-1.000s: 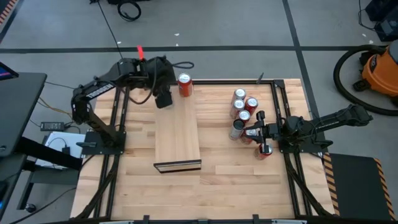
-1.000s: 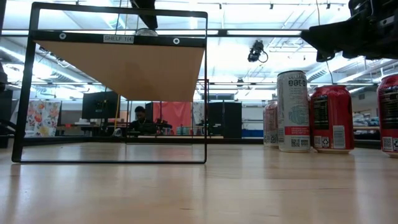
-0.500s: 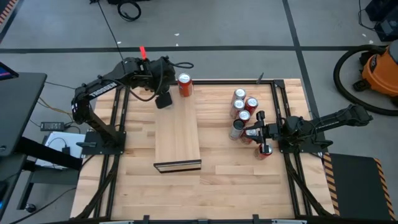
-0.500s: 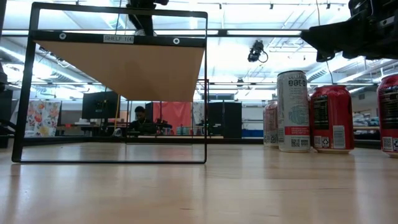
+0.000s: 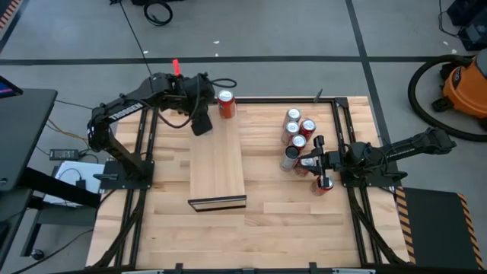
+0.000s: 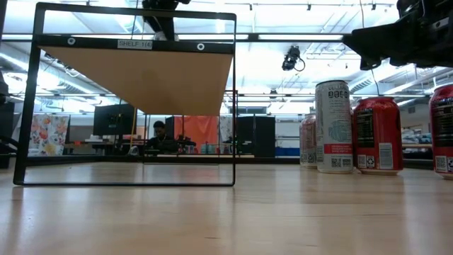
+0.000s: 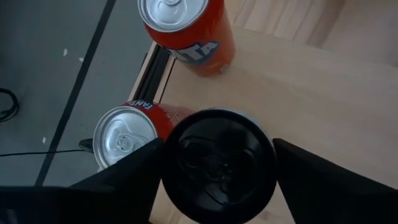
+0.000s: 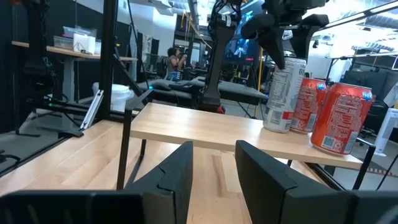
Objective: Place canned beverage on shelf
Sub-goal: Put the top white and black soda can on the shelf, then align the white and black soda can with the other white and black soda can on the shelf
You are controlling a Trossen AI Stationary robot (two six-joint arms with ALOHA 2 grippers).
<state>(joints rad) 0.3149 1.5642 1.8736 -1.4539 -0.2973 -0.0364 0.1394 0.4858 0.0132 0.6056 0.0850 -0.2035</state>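
An orange can (image 5: 226,104) stands on the shelf (image 5: 217,164), just beside the left gripper (image 5: 199,122).

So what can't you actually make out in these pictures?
- High view: a second orange can shows only in the two wrist views. From above, the left gripper and its arm seem to cover it.
- Low view: the shelf, seen from below, hides whatever stands on it.
- Left wrist view: a dark round part covers that can's side.
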